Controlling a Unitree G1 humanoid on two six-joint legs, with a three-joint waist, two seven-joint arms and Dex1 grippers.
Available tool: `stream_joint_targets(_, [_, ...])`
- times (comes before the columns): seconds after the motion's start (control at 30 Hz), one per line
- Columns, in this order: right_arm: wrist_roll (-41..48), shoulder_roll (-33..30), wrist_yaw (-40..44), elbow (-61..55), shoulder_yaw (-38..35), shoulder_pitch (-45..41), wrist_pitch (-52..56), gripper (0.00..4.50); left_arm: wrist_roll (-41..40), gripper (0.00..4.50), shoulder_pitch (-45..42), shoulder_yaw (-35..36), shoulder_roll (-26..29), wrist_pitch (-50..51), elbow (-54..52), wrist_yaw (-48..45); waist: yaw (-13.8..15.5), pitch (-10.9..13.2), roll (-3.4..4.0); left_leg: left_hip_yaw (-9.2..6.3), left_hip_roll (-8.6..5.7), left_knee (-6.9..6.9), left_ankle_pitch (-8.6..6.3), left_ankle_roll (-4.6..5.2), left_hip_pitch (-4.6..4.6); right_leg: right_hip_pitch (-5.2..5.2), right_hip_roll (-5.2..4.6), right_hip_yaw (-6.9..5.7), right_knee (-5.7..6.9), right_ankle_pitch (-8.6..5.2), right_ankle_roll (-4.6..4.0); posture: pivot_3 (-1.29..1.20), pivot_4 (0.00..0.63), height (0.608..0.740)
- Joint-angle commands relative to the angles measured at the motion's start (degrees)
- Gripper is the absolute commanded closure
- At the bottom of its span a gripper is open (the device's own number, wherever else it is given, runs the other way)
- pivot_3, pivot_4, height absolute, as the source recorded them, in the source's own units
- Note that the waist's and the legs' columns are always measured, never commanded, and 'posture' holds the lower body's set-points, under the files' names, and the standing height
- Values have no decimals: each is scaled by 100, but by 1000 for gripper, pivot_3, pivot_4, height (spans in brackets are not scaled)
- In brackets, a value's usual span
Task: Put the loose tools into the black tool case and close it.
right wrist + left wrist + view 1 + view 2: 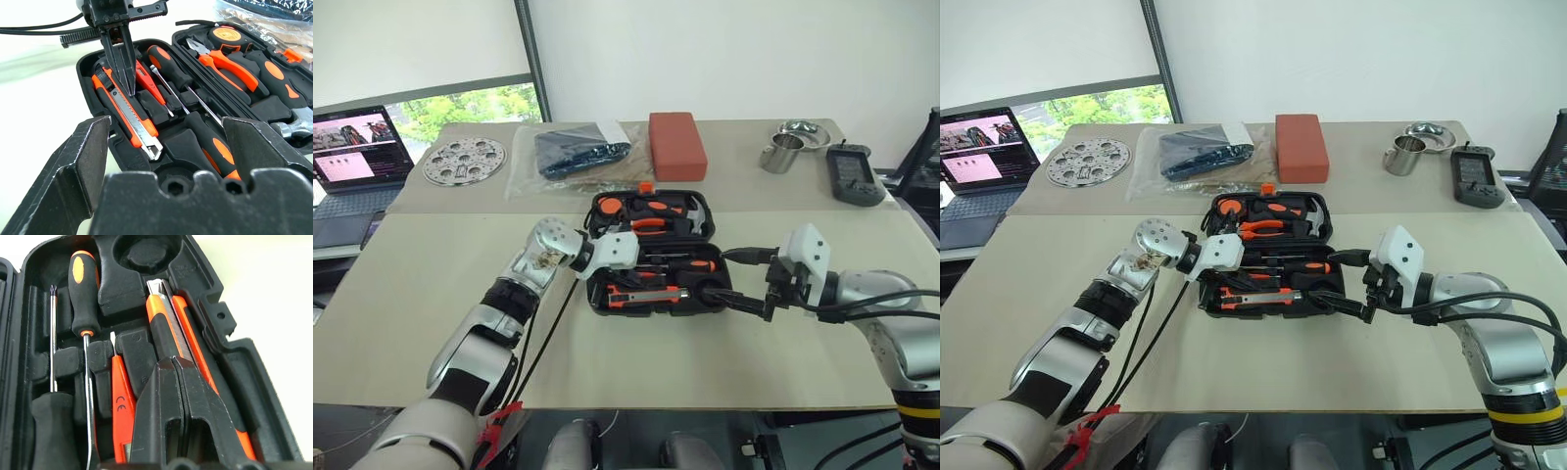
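Note:
The black tool case [591,292] lies open in the middle of the table. In its near half rest the tools: an orange-black utility knife [161,328], a slim orange tester screwdriver [121,396] and two screwdrivers [84,289] [215,147]. My left gripper [129,88] is shut with nothing between its fingers. Its tips point down onto the knife [132,117]; whether they touch it I cannot tell. At the case's near right corner my right gripper [166,127] stands open, facing across the case and holding nothing.
Pliers [220,58], a tape measure [227,35] and a hammer [293,127] fill the far half. Behind the case lie a red-brown box [676,145] and a clear bag [573,155]. A metal cup [783,154], bowl [803,130] and controller [854,176] are far right, a perforated disc [464,162] and laptop [357,147] far left.

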Motion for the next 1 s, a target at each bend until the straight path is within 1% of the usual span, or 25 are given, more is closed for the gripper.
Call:
stream_joint_targets(0.03, [21, -86, 4, -124, -129, -100, -88, 301, 384, 4454, 3, -190, 107, -292, 332, 126, -2, -2, 3, 0, 0, 0, 0, 1, 1, 0, 0, 0, 1, 0, 0, 0, 150, 740])
stream_joint_targets(0.43, [36, -111, 3, -215, -96, -72, -43, 301, 859, 4454, 277, -538, 157, -1226, 568, 311, -20, -6, -4, 0, -1, 15, -2, 3, 17, 3, -1, 6, 43, 0, 0, 0, 150, 740])
stream_joint_targets(0.67, [39, -116, 13, -204, -49, -119, -33, 301, 1080, 4454, 372, -657, 130, -1555, 773, 525, -34, -24, -6, -1, 0, 17, -3, 4, 18, 3, -1, 7, 47, 0, 0, 0, 150, 740])
stream_joint_targets(0.83, [30, -128, 20, -213, -48, -75, -39, 301, 815, 4454, 312, -427, -34, -1343, 799, 647, -27, -30, -6, -1, -1, 21, -3, 5, 19, 4, -2, 7, 49, 0, 0, 0, 150, 740])
stream_joint_targets(0.93, [-109, -202, -28, -138, -13, -49, -15, 301, 272, 4454, 238, -27, -188, -826, 531, 526, 2, -29, -7, -3, -1, 25, -3, 6, 17, 5, -7, 4, 51, -1, 1, 0, 150, 740])
stream_joint_targets(1.0, [-419, -267, -208, 79, 43, -71, -55, 301, -172, 4454, 196, 266, -238, -413, 166, 355, 14, -29, -7, -3, -1, 28, -4, 8, 8, -1, -9, 1, 52, -1, 3, 0, 150, 740])
